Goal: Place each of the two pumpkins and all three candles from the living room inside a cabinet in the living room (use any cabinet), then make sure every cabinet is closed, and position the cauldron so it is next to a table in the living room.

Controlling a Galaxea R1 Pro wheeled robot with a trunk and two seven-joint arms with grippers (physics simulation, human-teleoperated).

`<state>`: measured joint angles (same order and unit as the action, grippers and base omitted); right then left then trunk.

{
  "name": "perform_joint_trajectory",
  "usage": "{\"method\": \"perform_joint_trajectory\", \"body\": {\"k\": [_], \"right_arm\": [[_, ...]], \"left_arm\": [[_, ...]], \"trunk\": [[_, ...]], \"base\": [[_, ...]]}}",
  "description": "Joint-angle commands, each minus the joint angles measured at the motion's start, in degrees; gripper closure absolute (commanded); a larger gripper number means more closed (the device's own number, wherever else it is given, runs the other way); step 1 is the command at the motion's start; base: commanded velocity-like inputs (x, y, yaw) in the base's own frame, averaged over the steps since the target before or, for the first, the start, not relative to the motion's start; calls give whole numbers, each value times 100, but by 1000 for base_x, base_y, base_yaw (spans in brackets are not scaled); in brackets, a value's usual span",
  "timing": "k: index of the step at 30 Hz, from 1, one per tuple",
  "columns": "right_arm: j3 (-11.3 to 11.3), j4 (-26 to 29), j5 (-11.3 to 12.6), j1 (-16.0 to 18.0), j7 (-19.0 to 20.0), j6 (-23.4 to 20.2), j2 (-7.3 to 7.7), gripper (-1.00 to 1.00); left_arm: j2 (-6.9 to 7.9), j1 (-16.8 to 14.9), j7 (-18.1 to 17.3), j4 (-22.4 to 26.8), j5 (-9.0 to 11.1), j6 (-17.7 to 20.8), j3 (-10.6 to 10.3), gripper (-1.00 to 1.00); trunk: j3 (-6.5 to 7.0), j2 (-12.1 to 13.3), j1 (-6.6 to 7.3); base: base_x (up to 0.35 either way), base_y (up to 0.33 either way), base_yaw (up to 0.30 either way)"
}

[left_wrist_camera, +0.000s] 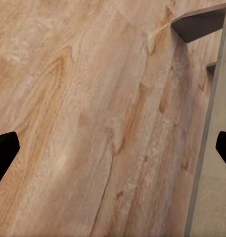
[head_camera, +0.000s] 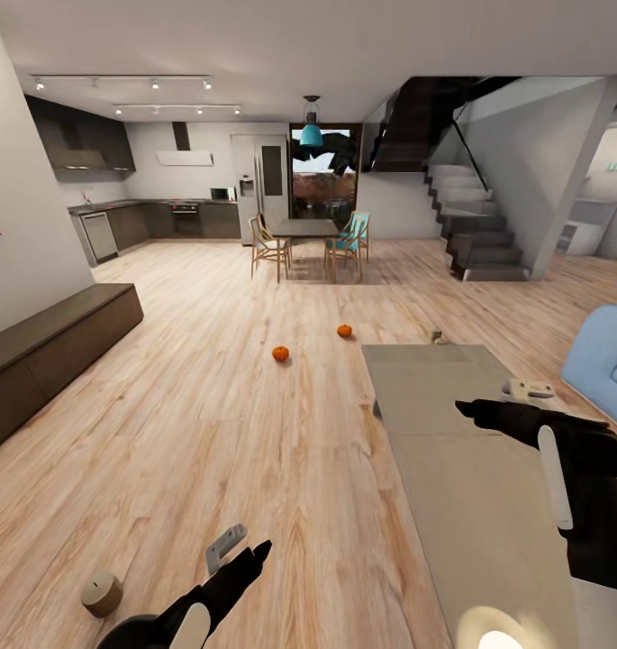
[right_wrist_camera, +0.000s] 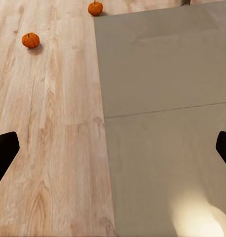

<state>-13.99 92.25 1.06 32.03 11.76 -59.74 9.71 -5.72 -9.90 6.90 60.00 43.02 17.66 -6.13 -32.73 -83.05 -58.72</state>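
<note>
Two small orange pumpkins lie on the wood floor, one [head_camera: 280, 352] [right_wrist_camera: 30, 40] left of the other [head_camera: 344, 331] [right_wrist_camera: 95, 8]. The second sits near the far left corner of the low grey table [head_camera: 452, 487] [right_wrist_camera: 162, 74]. A long dark-brown cabinet [head_camera: 47, 347] runs along the left wall, its front shut. A short tan cylinder [head_camera: 102, 593], perhaps a candle, stands on the floor left of my left arm. My left gripper [head_camera: 240, 548] [left_wrist_camera: 113, 153] hangs open over bare floor. My right gripper [head_camera: 497, 401] [right_wrist_camera: 113, 153] is open above the table's left edge, holding nothing.
A small greyish object [head_camera: 439, 337] sits on the floor at the table's far end. A blue sofa [head_camera: 605, 361] stands at the right. Further back are a dining table with chairs [head_camera: 308, 239], stairs [head_camera: 475, 230] and the kitchen. Open floor stretches between cabinet and table.
</note>
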Motion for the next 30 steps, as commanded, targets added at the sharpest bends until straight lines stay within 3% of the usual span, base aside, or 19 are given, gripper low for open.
{"method": "perform_joint_trajectory", "body": {"k": [1,14,30], "right_arm": [[-5,4,9,5,10,-26,0,-100],[-7,4,9,5,11,-26,-4,-100],[-7,7,9,5,11,-26,-4,-100]], "left_arm": [[1,-2,49,11,60,18,-8,-100],[1,-3,48,11,57,11,-11,-100],[1,-2,48,13,54,17,-10,-100]], "trunk": [[-6,-3,0],[-6,-3,0],[-6,-3,0]], "base": [[91,-38,0],[252,-61,0],[39,-21,-66]]}}
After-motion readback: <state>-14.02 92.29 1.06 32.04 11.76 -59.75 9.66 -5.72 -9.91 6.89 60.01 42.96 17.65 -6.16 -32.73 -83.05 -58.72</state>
